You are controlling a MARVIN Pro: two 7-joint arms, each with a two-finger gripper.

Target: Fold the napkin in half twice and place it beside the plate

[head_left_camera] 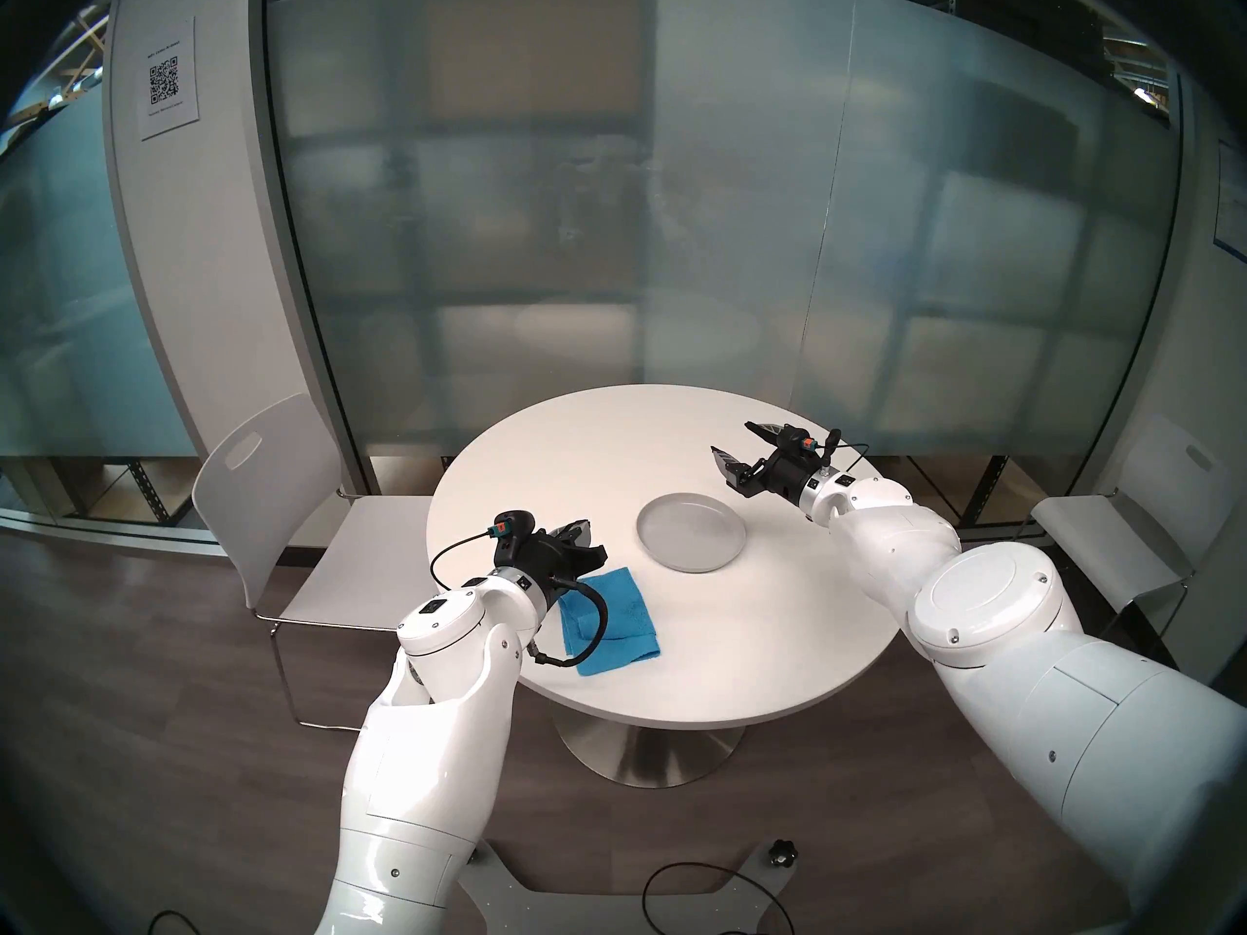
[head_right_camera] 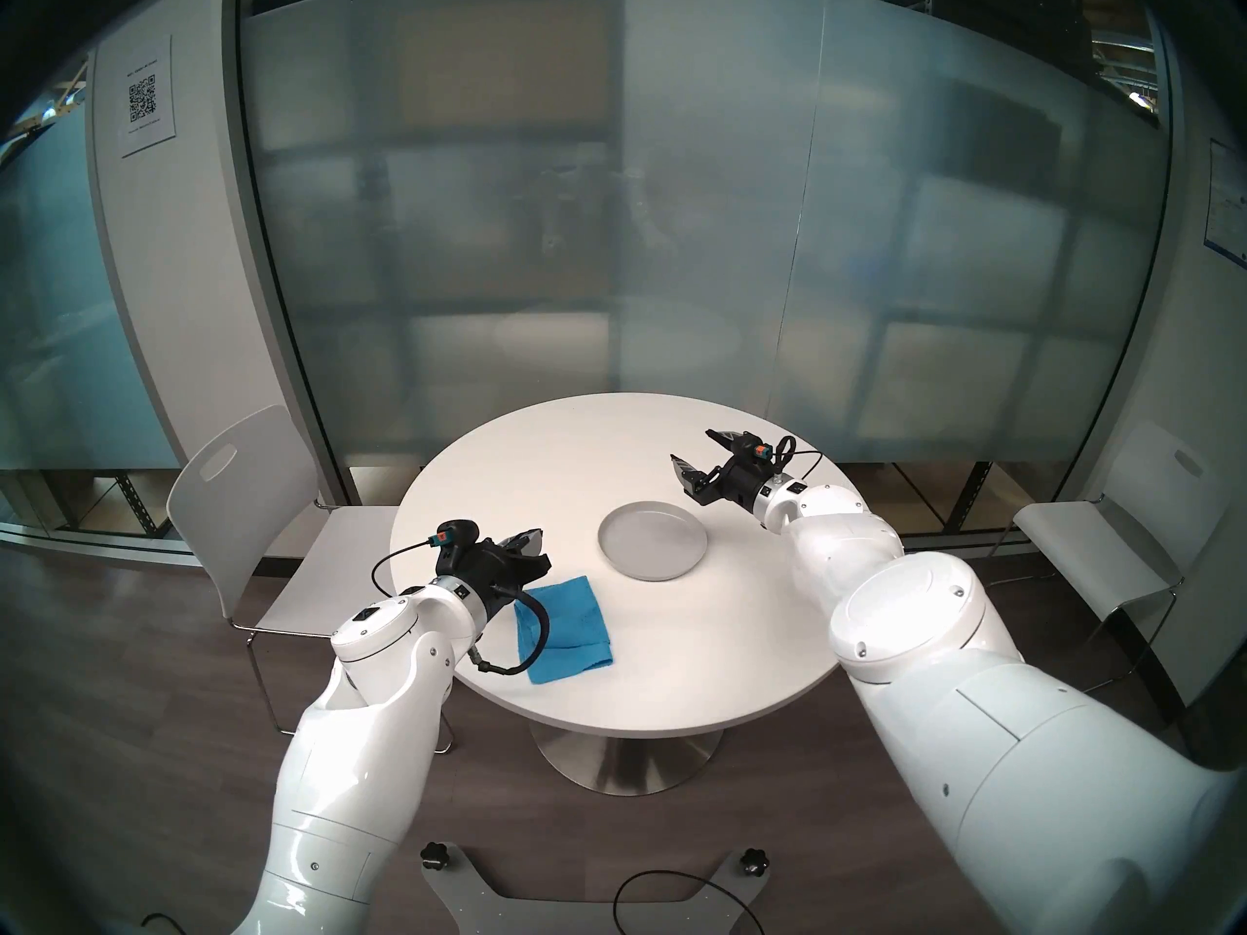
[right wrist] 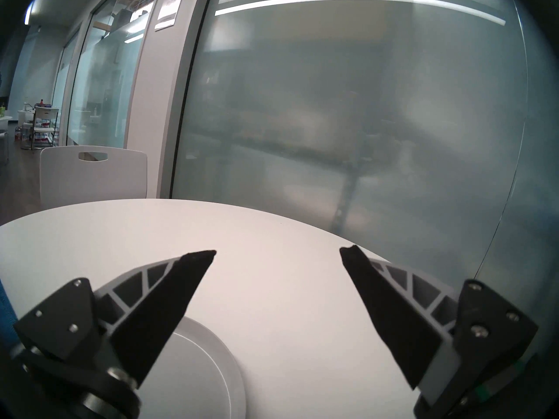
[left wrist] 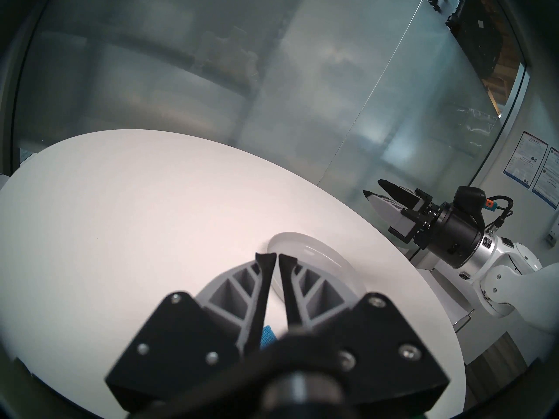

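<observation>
Left gripper (head_left_camera: 594, 542) hovers over folded napkin (head_left_camera: 617, 620).

One round table (head_left_camera: 675, 643) bears one grey plate (head_left_camera: 691, 532) and one blue napkin (head_left_camera: 624, 616). Two white chairs stand by it, one at its left (head_left_camera: 270, 508) and one at its right (head_left_camera: 1113, 549). Two arms reach over the table, each ending in one two-fingered gripper: left (head_left_camera: 594, 548), right (head_left_camera: 732, 441). One sheet with a QR code (head_left_camera: 164, 80) hangs on the wall.
</observation>
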